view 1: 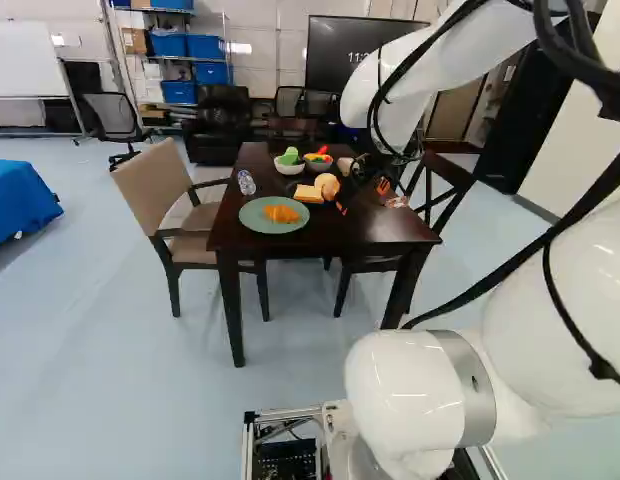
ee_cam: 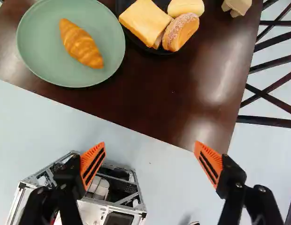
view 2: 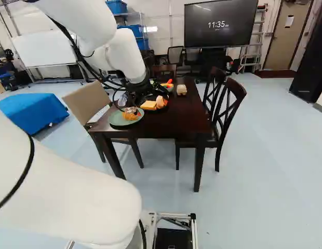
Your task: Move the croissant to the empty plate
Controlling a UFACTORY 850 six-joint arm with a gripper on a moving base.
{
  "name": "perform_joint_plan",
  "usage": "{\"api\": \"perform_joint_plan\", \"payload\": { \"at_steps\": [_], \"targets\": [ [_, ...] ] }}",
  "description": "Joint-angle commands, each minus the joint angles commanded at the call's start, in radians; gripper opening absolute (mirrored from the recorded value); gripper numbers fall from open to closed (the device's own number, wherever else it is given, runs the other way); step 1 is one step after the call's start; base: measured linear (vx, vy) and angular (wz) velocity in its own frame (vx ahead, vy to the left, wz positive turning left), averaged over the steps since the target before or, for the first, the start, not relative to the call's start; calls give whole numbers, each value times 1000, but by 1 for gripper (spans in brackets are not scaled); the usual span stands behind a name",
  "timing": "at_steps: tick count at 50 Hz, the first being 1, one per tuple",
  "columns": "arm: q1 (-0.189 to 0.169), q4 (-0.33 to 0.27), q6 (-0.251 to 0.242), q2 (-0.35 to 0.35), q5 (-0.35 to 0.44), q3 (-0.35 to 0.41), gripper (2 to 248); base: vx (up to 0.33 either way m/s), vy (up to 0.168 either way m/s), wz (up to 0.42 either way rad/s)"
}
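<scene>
In the left base view my gripper is over the dark table, to the right of the green plate. The golden croissant lies on that plate. Seen from the wrist, the gripper stands wide open, nothing between its orange pads. Ahead of it and off to one side, the croissant rests on the round green plate, with bare plate around it. A black plate beside the green one bears bread slices, a round bun and a sugared roll. No plate without food shows.
The dark table also carries a clear bottle, a white bowl and another bowl of coloured food. A small light carton stands farther over. Chairs flank the table; a beige one is opposite.
</scene>
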Motion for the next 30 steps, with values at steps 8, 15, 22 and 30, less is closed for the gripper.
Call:
{"api": "perform_joint_plan", "payload": {
  "at_steps": [8,15,22,30],
  "targets": [
    [1,1,4,0,13,6,247,0,0,0],
    [2,2,10,0,29,14,247,0,0,0],
    [3,3,17,1,51,24,247,0,0,0],
    [5,4,27,1,83,39,247,0,0,0]
  ]
}}
